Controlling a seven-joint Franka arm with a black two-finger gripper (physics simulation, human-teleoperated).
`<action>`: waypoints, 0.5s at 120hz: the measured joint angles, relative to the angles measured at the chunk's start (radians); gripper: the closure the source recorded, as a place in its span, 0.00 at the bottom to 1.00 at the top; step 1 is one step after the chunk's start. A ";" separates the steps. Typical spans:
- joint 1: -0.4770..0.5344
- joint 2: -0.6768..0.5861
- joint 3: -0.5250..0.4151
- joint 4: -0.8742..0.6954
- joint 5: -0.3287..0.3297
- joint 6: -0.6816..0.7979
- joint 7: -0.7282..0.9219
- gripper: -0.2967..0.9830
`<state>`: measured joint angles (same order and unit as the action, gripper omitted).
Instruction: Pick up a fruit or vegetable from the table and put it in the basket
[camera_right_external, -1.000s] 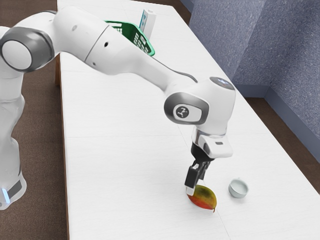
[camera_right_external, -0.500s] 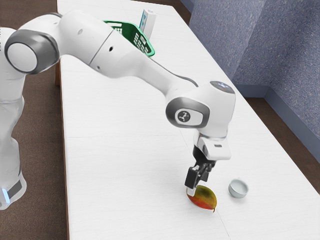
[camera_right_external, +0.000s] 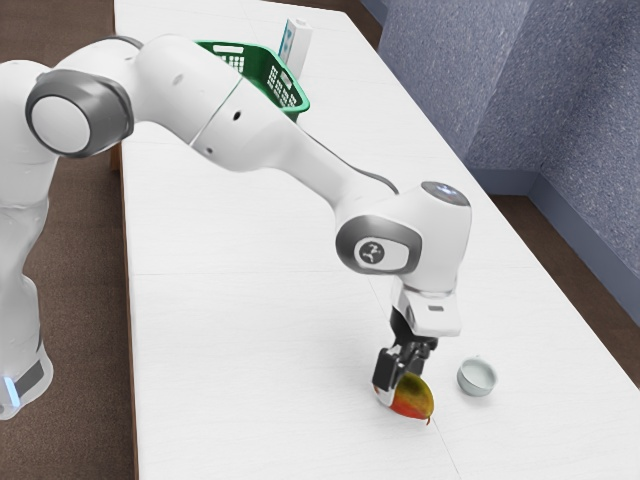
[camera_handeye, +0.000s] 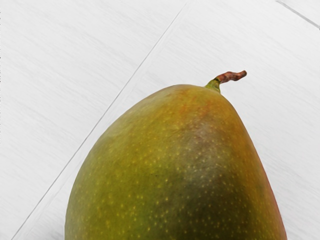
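Observation:
My gripper is low over the mango in the exterior view, its fingers apart and open. The nearer fingertip stands at the mango's end on the exterior view's left; the farther one is partly hidden behind the fruit. The mango, green-yellow above and red below, lies on the white table. In the wrist view the mango is large and close under my hand, its short brown stem pointing away. The green basket stands at the table's far end, partly hidden by my arm.
A small pale cup sits beside the mango, toward the exterior view's right. A white and blue carton stands behind the basket. The table runs from the mango back to the basket, with a speckled blue-grey wall beyond its far long edge.
My hand has come down, lowering the fingers around the mango's near end. The arm's upper links have shifted slightly toward the exterior view's right. The mango, cup and basket have stayed where they were.

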<state>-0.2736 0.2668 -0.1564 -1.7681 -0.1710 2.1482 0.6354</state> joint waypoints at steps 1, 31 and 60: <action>0.000 0.000 0.000 0.000 0.000 0.001 0.001 0.23; -0.005 0.025 0.000 0.003 -0.001 0.046 0.022 0.23; -0.006 0.029 0.000 0.002 0.002 0.100 0.008 0.43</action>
<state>-0.2795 0.2954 -0.1564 -1.7658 -0.1694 2.2483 0.6434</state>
